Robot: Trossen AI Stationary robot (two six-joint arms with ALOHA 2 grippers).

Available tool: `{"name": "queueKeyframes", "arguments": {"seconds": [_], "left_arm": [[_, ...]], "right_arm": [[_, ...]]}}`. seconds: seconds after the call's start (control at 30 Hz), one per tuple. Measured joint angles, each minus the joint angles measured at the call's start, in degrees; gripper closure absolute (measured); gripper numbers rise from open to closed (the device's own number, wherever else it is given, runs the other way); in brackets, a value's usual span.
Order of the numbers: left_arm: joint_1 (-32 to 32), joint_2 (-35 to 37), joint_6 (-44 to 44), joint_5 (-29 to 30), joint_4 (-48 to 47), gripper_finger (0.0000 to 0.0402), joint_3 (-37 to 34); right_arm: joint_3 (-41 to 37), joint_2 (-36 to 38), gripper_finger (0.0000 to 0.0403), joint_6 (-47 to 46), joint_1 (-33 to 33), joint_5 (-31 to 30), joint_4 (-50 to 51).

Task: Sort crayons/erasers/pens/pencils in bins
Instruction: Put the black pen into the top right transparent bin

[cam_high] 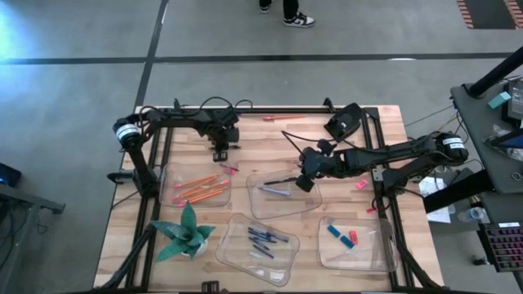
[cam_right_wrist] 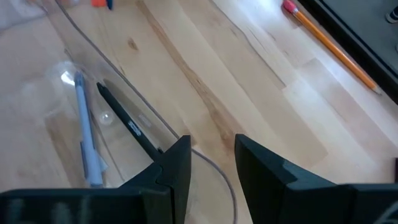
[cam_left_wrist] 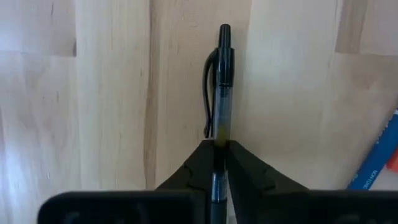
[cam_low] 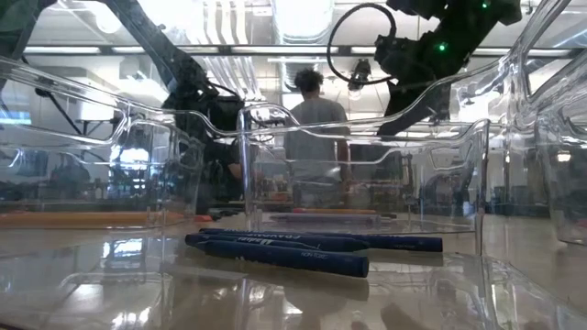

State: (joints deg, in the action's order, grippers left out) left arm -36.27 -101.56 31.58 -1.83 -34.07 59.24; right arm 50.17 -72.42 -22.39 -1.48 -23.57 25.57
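Note:
A black clip pen (cam_left_wrist: 221,81) lies flat on the wooden table, behind the left bin (cam_high: 174,175) that holds orange pencils (cam_high: 200,188). My left gripper (cam_high: 221,153) points down and is shut on this pen. My right gripper (cam_right_wrist: 212,158) hangs open over the far rim of the middle bin (cam_high: 315,200). In that bin lie a light blue pen (cam_right_wrist: 87,137) and a black pen (cam_right_wrist: 127,124), whose near end is hidden behind one finger. Blue crayons (cam_low: 284,252) fill the front bin (cam_high: 286,265), and erasers (cam_high: 343,235) lie in the right bin (cam_high: 380,245). My left gripper pinches the pen's barrel (cam_left_wrist: 219,134) between its two fingers, just behind the clip. The fingers come from above, pointing down, and lie across the pen. The pen rests on the table, and its clip end sticks out beyond the fingertips.
A loose pencil (cam_high: 282,119) lies near the table's far edge, also the orange pencil (cam_right_wrist: 329,46) in the right wrist view. A pink eraser (cam_high: 361,184) lies right of the middle bin. A blue crayon (cam_left_wrist: 373,162) lies near the left gripper. A green paper plant (cam_high: 186,233) stands front left.

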Motion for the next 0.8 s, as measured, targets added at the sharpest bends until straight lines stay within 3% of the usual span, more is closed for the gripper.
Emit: {"name": "queueKeyframes", "arguments": {"seconds": [0.23, 0.4, 0.57, 0.8], "left_arm": [[-0.53, 8.33, -1.94, 1.11, 3.53, 0.0385, 2.45], [-0.5, 15.52, -9.83, -3.27, 9.05, 0.0386, 2.47], [1.78, 21.36, -19.03, -12.23, 16.37, 0.0386, 1.62], [9.93, 27.57, -26.76, -12.85, 24.2, 0.0386, -2.75]], "right_arm": [[0.81, 0.0, 0.0287, 1.96, 0.0, -0.5, -2.73], [0.9, 0.0, 0.0287, 0.31, 0.02, -0.56, -6.48], [0.83, -0.85, 0.0287, 2.94, 0.02, -0.9, -15.53], [0.75, -4.73, 0.0285, 9.87, 0.02, -0.11, -32.08]]}}
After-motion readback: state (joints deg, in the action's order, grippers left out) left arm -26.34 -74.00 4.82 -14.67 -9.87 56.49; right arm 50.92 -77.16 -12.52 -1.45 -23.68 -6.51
